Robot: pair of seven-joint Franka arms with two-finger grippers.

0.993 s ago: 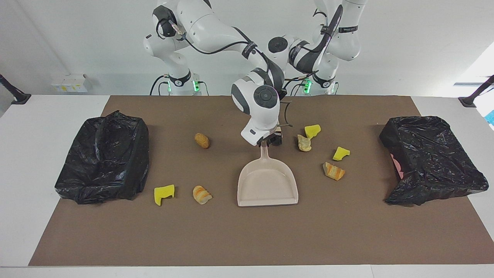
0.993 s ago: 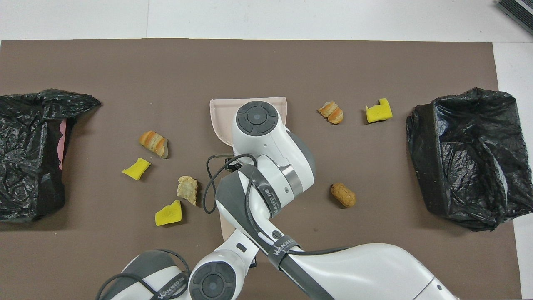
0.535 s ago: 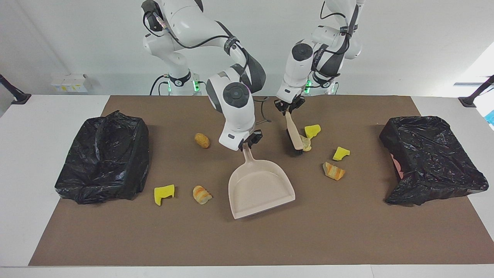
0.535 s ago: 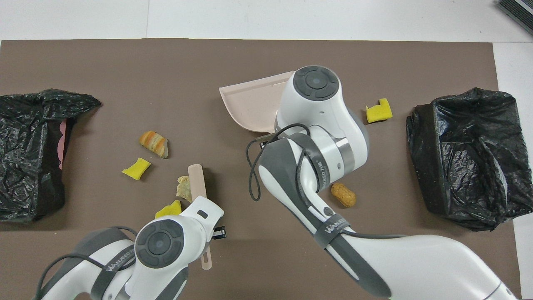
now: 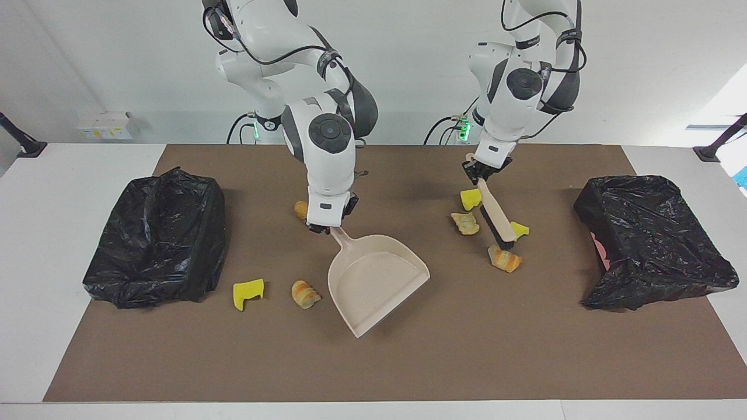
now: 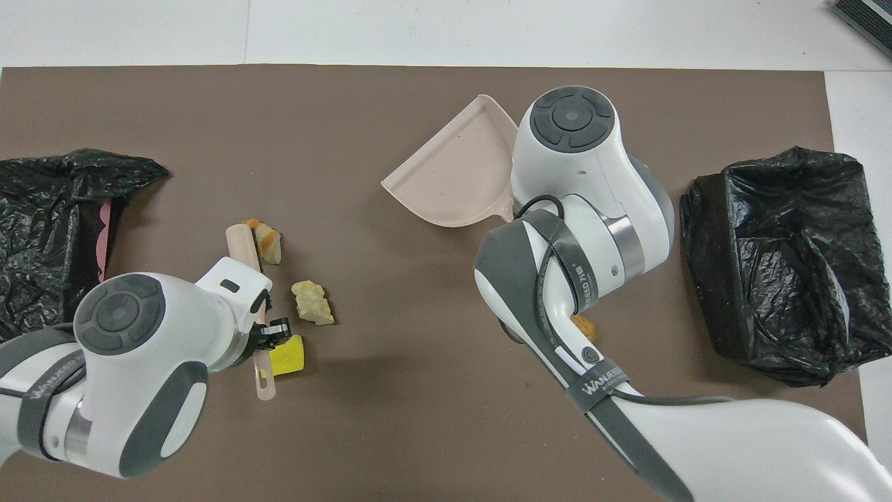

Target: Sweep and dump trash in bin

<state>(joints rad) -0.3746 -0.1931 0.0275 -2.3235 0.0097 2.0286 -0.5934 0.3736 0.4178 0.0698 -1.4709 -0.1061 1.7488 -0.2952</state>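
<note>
At the right arm's end of the bench (image 5: 35, 245) stood a bin (image 5: 154, 236) lined with a black bag. Nothing could be seen inside it. Beside it, farther from the robots, lay a yellow sponge chunk (image 5: 248, 293) and a striped bread piece (image 5: 305, 293), close together. Nearer to the robots lay a brown lump (image 5: 300, 209), half hidden by the right arm.

The right gripper (image 5: 328, 226) was well above the brown mat (image 5: 373, 361), its jaws clenched on the handle of the dustpan (image 5: 376, 280). The pan was empty. Its mouth pointed away from the robots and toward the left arm's end. I could not tell if its lip touched the mat.

Toward the left arm's end lay four more scraps: a second yellow chunk (image 5: 470, 198), a pale crust (image 5: 465, 223), a third yellow chunk (image 5: 520, 229) and an orange bread piece (image 5: 505, 259). The left gripper (image 5: 480, 173) hung over this group, its jaws grasping the handle of the brush (image 5: 497, 220). The brush slanted down between the scraps, and its black bristles were at the orange bread piece, touching it or just beside it.

At the left arm's end stood a second bin (image 5: 648, 239), also with no scrap visible in it.

In my judgement the task was only at its start. Both tools were in hand, but all seven pieces of trash lay on the mat, and none was in the pan or in a bin. The sweeping of both groups and the dumping were all left to do.
</note>
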